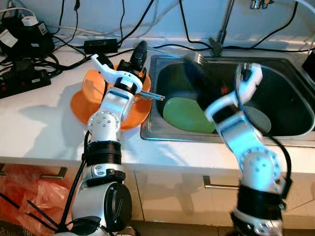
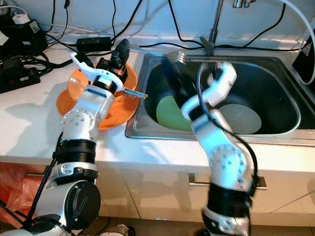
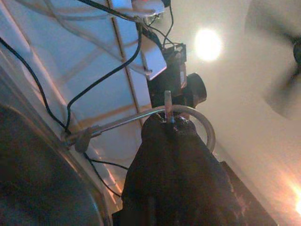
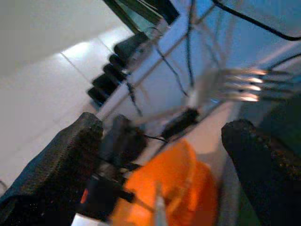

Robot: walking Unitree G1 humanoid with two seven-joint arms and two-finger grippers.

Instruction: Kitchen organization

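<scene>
- Left eye view: the left hand (image 1: 139,53) hangs over an orange plate (image 1: 83,105) on the tabletop (image 1: 39,130), shut on a thin metal utensil (image 1: 152,95); the right hand (image 1: 194,73), blurred, is raised over the sink (image 1: 295,130), a fork (image 1: 198,59) at its tip and a green plate (image 1: 184,115) below it.
- Left wrist view: dark fingers (image 3: 174,165) closed round a metal stem (image 3: 168,106).
- Right wrist view: fingers (image 4: 56,160) spread wide, gripping nothing; fork (image 4: 235,87) beyond them.
</scene>
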